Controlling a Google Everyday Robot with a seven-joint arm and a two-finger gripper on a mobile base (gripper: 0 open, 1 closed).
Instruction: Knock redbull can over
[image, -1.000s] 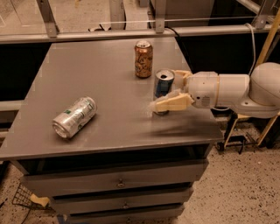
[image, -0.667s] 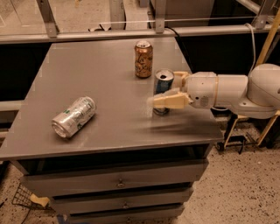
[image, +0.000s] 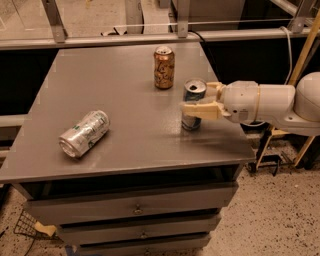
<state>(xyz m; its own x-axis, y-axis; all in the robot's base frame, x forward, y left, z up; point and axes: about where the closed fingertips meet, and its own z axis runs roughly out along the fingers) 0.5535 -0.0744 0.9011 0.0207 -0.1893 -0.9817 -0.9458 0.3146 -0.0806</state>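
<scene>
The redbull can (image: 192, 121) is slim, blue and silver, and stands upright near the right edge of the grey table (image: 125, 135). My gripper (image: 196, 97) reaches in from the right on a white arm (image: 265, 102) and is closing around the can. The near finger (image: 202, 110) lies across the can's front at mid height. The far finger (image: 215, 88) sits behind the can's top right. The middle of the can is hidden by the near finger.
A wider orange-gold can (image: 164, 67) stands upright behind and to the left of the redbull can. A silver-and-green can (image: 84, 133) lies on its side at the table's front left. Drawers (image: 135, 210) sit below the tabletop; a rail runs behind it.
The near finger has moved back and right, still lying across the can. The redbull can has shifted slightly right and still stands.
</scene>
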